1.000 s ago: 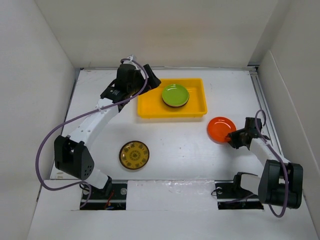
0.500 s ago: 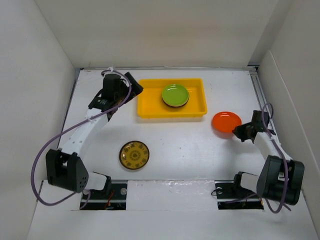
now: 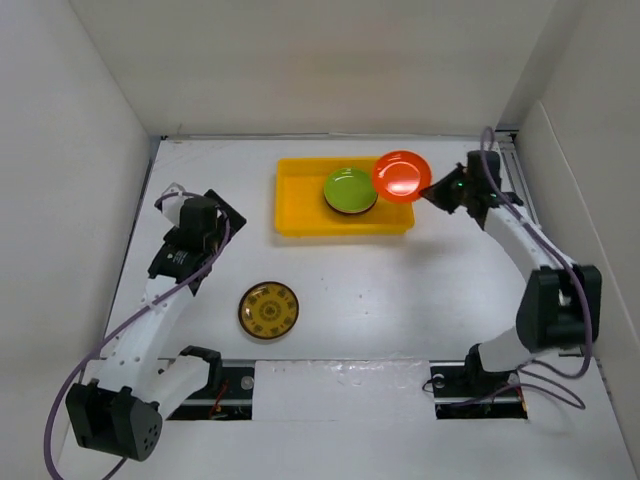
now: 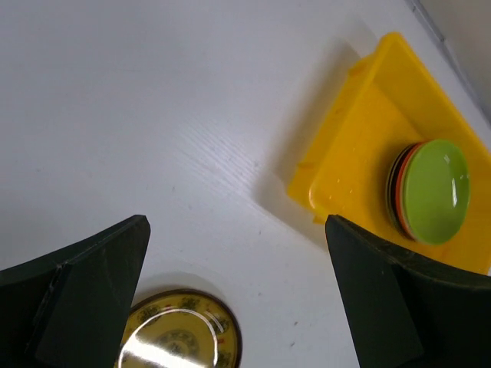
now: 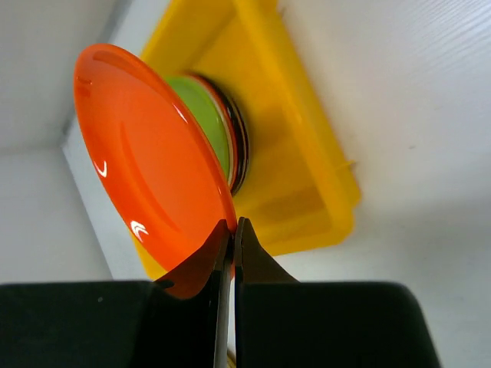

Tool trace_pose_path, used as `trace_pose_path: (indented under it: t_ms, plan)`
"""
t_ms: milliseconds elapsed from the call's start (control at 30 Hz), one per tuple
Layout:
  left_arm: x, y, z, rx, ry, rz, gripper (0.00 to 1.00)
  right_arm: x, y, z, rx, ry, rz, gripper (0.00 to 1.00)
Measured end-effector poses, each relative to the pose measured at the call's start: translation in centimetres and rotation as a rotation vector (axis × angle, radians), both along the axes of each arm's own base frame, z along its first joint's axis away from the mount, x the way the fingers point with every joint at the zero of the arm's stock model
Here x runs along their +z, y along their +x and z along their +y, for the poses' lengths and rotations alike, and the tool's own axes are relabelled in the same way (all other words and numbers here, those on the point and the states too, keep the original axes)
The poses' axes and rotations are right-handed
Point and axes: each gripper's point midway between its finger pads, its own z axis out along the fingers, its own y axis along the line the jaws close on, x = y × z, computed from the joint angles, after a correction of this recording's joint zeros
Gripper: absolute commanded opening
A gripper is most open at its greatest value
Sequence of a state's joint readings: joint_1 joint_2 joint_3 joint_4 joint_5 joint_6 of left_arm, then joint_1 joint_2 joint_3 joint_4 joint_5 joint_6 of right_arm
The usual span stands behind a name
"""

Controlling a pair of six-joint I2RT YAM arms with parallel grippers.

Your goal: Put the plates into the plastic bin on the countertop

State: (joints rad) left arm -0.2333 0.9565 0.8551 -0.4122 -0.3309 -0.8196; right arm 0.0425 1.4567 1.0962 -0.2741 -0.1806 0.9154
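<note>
While my right gripper (image 5: 230, 230) pinches the orange plate (image 3: 401, 175) by its rim, jaws nearly closed on it, the plate hangs tilted over the right end of the yellow bin (image 3: 300, 215), toward the far edge of the countertop (image 3: 360, 290). Inside the bin a green plate (image 3: 350, 188) tops a stack. My left gripper (image 4: 236, 226) is spread wide, holding nothing, over the left side. One brown-gold plate (image 3: 268, 309) lies by the near edge.

The orange plate (image 3: 401, 175) is plain and glossy, the green plate (image 3: 350, 187) plain too; yellow bin (image 3: 300, 212), white surface (image 3: 360, 285), brown plate (image 3: 268, 309) with gold patterning.
</note>
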Motion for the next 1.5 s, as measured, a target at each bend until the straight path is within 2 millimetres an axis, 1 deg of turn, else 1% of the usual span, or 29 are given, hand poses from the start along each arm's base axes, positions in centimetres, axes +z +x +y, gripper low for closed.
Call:
trace_pose_path:
  t_ms: [33,100,167,233,300,367,433,467,500,567,667,767,800,867,900,967,1000,1033,1067,1100,1133,1167,1200,1233,1267,1333,1400,1433,1500]
  plan:
    - [-0.2,0.0,0.0,-0.022,0.012,0.013,1.0,-1.0,0.9,1.9,0.063,-0.004,0.022,0.0]
    - [-0.4,0.4,-0.2,-0.083,0.023,0.049,1.0,-3.1,1.7,4.8,0.164,-0.009,0.066,0.0]
    - [-0.4,1.3,-0.6,-0.14,0.04,0.087,1.0,-4.8,2.0,6.6,0.232,-0.006,0.101,0.0]
    - [-0.4,2.2,-1.1,-0.194,0.051,0.107,1.0,-6.0,2.4,7.7,0.272,-0.001,0.129,0.0]
    - [-0.7,2.2,-1.6,-0.242,0.062,0.123,1.0,-6.4,3.2,8.2,0.29,-0.01,0.134,0.0]
    - [-0.8,1.9,-1.8,-0.278,0.073,0.136,1.0,-6.2,4.5,8.8,0.3,-0.017,0.121,0.08]
    - [-0.8,1.8,-1.9,-0.3,0.085,0.143,1.0,-5.6,5.6,9.6,0.314,-0.019,0.099,0.11]
    - [-0.8,1.7,-1.9,-0.307,0.092,0.144,1.0,-5.4,6.0,10.1,0.322,-0.02,0.09,0.15]
    - [-0.8,1.7,-1.8,-0.313,0.099,0.145,1.0,-5.2,6.4,10.5,0.328,-0.021,0.081,0.25]
    - [-0.9,1.6,-1.8,-0.324,0.111,0.148,1.0,-5.0,6.9,11.2,0.336,-0.018,0.072,0.54]
    - [-0.8,1.5,-1.7,-0.332,0.124,0.149,1.0,-4.7,7.2,12.2,0.349,-0.035,0.07,0.67]
    - [-0.5,1.4,-1.1,-0.327,0.126,0.143,1.0,-4.3,6.7,12.7,0.346,-0.068,0.073,0.68]
    - [-0.4,1.5,-0.5,-0.315,0.126,0.141,1.0,-4.1,6.3,12.8,0.343,-0.08,0.078,0.75]
    - [-0.3,1.6,0.9,-0.274,0.123,0.141,1.0,-3.4,5.0,13.0,0.345,-0.105,0.062,0.88]
    - [-0.3,1.6,1.7,-0.249,0.122,0.14,1.0,-3.0,3.6,13.0,0.351,-0.117,0.058,0.91]
    - [-0.2,1.7,3.1,-0.198,0.123,0.138,1.0,-1.8,0.5,13.7,0.39,-0.128,0.018,0.91]
    - [-0.1,1.7,3.6,-0.177,0.119,0.134,1.0,-1.3,-1.5,14.6,0.435,-0.129,-0.008,0.91]
    - [-0.1,1.8,4.0,-0.159,0.115,0.13,1.0,-0.8,-3.5,16.1,0.498,-0.119,-0.036,0.88]
    - [0.0,1.9,4.5,-0.142,0.11,0.123,1.0,-0.3,-5.6,17.9,0.573,-0.103,-0.069,0.86]
    - [-0.1,1.9,5.0,-0.124,0.104,0.12,1.0,-0.3,-7.4,19.8,0.647,-0.091,-0.094,0.86]
    - [-0.3,1.9,5.7,-0.101,0.092,0.116,1.0,-0.6,-9.1,21.6,0.721,-0.076,-0.108,0.83]
    - [-0.6,1.8,6.5,-0.077,0.084,0.119,1.0,-1.4,-10.9,23.5,0.795,-0.062,-0.113,0.82]
    - [-0.9,1.6,7.3,-0.05,0.077,0.124,1.0,-2.8,-12.6,25.1,0.86,-0.05,-0.105,0.81]
    - [-1.2,1.4,8.0,-0.026,0.072,0.13,1.0,-4.2,-14.1,26.3,0.911,-0.042,-0.084,0.81]
    - [-1.3,1.2,8.6,-0.005,0.069,0.135,1.0,-6.2,-15.9,27.3,0.965,-0.034,-0.046,0.78]
    - [-1.5,1.0,8.8,0.004,0.068,0.135,1.0,-9.8,-18.3,28.3,1.024,-0.026,0.027,0.77]
    - [-1.4,0.8,8.8,0.006,0.068,0.129,1.0,-12.7,-19.9,28.6,1.053,-0.024,0.099,0.75]
    - [-1.2,0.8,8.7,0.006,0.069,0.123,1.0,-13.6,-20.4,28.8,1.058,-0.019,0.124,0.74]
    - [-0.9,0.7,8.8,0.008,0.072,0.111,1.0,-13.7,-20.4,29.6,1.073,0.018,0.113,0.7]
